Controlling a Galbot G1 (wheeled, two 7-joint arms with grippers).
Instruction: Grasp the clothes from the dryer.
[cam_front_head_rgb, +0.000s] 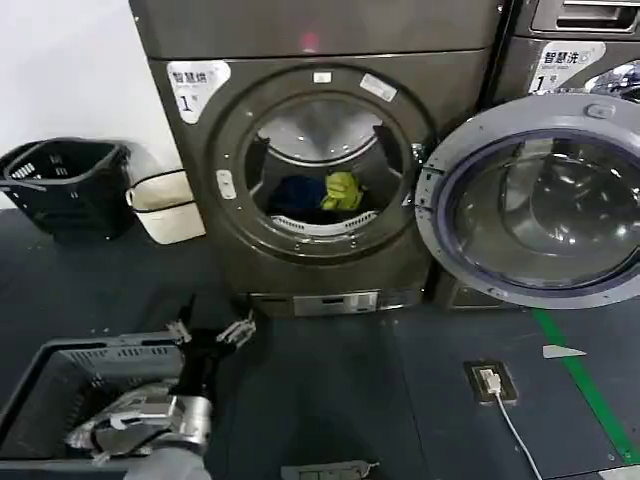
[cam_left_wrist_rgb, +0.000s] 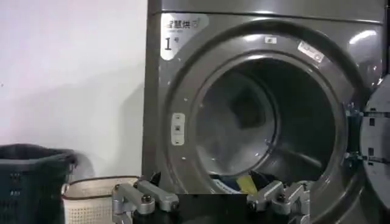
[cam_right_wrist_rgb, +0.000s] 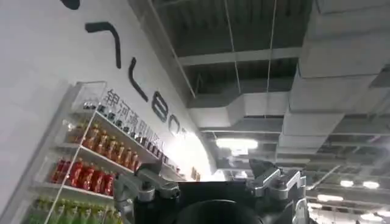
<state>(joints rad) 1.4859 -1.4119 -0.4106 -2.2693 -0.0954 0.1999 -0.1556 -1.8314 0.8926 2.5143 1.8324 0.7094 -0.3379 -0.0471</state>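
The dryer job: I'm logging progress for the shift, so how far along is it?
Done: the dryer door stands swung open, so the drum is reachable. In hand: the left pincer is open, low over the floor in front of the porthole, holding nothing. Left: the yellow-green piece and the dark blue piece lie in the drum, ungrasped. The right pincer points up toward the ceiling, open.

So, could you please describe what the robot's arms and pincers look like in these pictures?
The left arm has a silver-grey metal segment near the wrist with white markings, leading into a black wrist body. The left pincer has two pale silver metal fingers, jointed link bars with visible bolts, mounted on a black base. The right pincer has the same build: silver jointed fingers with bolts on a rounded black housing.
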